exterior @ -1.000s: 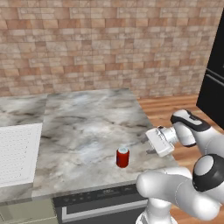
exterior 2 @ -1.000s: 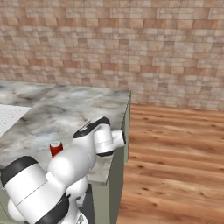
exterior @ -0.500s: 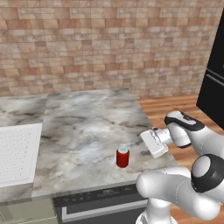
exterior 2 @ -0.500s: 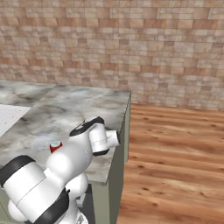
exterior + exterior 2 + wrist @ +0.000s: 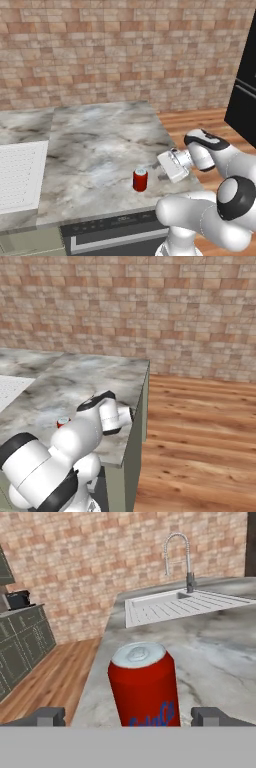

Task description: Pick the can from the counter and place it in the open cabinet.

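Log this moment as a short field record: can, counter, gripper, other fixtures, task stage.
can: red can, upright on the counter, near its front edge
gripper: gripper open, level with the can, fingertips just short of it, not closed on it
sink: white sink with drainer, and a tall faucet, set in the counter beyond the can
task stage: can not yet grasped
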Motion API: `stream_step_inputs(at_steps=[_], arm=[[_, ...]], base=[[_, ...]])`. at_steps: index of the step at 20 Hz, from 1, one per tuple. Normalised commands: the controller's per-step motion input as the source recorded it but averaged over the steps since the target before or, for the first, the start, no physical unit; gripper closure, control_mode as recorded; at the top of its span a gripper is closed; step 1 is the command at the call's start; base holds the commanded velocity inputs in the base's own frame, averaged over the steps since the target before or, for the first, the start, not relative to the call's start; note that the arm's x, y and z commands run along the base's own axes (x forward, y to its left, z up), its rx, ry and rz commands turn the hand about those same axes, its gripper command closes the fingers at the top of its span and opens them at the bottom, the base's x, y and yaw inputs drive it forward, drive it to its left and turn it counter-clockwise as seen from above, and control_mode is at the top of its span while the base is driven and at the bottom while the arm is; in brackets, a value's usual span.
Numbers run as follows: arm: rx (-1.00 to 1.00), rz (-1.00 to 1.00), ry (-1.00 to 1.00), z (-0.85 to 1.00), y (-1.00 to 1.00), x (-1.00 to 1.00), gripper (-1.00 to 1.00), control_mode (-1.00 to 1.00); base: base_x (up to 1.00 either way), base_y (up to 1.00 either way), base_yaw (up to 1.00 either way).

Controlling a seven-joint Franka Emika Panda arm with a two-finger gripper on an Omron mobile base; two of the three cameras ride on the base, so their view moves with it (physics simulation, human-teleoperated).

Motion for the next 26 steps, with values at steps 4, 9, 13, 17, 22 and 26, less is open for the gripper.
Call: stream_step_inputs(at_steps=[4, 9, 13, 17, 22, 26], arm=[[0.00, 0.00, 0.00, -0.09, 0.05, -0.09, -1.00, -1.00], [0.00, 0.00, 0.01, -0.05, 0.12, -0.01, -1.00, -1.00], [0.00, 0.00, 0.02, -0.03, 0.15, 0.00, -1.00, -1.00], [0.00, 0.00, 0.04, -0.05, 0.19, 0.00, -1.00, -1.00], [0.00, 0.00, 0.02, -0.07, 0.12, 0.00, -1.00, -1.00], [0.00, 0.00, 0.00, -0.09, 0.02, -0.02, -1.00, -1.00]], base=[[0.00, 0.00, 0.00], [0.00, 0.00, 0.00], [0.00, 0.00, 0.00], [0.00, 0.00, 0.00], [0.00, 0.00, 0.00], [0.00, 0.00, 0.00]])
